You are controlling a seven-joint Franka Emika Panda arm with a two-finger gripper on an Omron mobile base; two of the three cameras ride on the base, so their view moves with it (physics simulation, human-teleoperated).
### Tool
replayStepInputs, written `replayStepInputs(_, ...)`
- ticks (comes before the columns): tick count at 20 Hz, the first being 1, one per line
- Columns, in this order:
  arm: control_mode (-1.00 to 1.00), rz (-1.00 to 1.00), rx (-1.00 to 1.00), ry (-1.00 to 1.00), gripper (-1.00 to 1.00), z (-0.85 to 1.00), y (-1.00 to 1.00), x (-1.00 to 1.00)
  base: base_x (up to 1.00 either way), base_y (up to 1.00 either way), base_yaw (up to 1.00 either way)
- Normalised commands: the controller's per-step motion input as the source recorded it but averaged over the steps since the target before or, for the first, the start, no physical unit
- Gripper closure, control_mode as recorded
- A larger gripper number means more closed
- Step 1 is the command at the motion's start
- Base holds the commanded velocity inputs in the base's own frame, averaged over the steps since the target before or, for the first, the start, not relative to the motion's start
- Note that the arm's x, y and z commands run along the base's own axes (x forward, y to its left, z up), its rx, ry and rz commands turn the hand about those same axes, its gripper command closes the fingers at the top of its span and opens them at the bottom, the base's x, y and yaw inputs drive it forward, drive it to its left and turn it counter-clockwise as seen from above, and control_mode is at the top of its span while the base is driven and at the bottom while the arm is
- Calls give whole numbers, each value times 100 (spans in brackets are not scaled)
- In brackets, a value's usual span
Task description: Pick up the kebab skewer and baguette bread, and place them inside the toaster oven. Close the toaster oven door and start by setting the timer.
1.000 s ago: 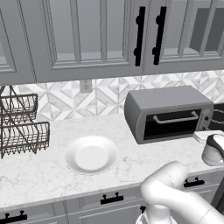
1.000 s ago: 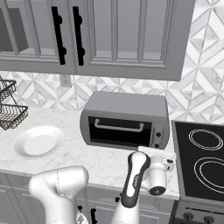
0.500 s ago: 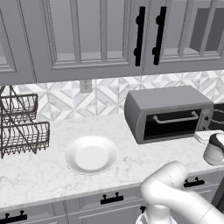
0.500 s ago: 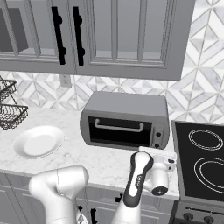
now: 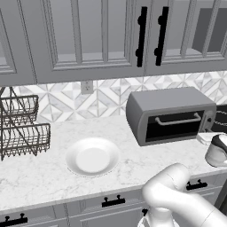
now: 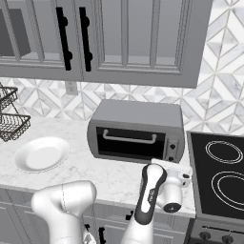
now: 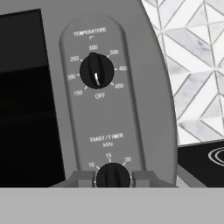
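I see the toaster oven point(image 6: 136, 131) on the counter point(image 6: 71, 167) beside the stovetop point(image 6: 221, 178), its door point(image 6: 128, 141) closed. My hand view alone reads its control strip: the gripper point(image 7: 113, 177) is pinched narrow around the timer knob point(image 7: 112, 176), below the temperature dial point(image 7: 96, 71).

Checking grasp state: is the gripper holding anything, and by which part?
Yes: the gripper is shut on the toaster oven's timer knob, one fingertip on each side.
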Motion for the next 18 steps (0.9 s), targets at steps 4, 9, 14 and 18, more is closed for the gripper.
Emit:
replayStepInputs(4,-100,0,15,0,100,0,0,-1,0,0,0)
replayStepInputs(9,-100,0,21,0,100,0,0,-1,0,0,0)
replayStepInputs(14,-100,0,25,0,100,0,0,-3,0,0,0)
replayStepInputs(18,-100,0,27,0,100,0,0,-6,0,0,0)
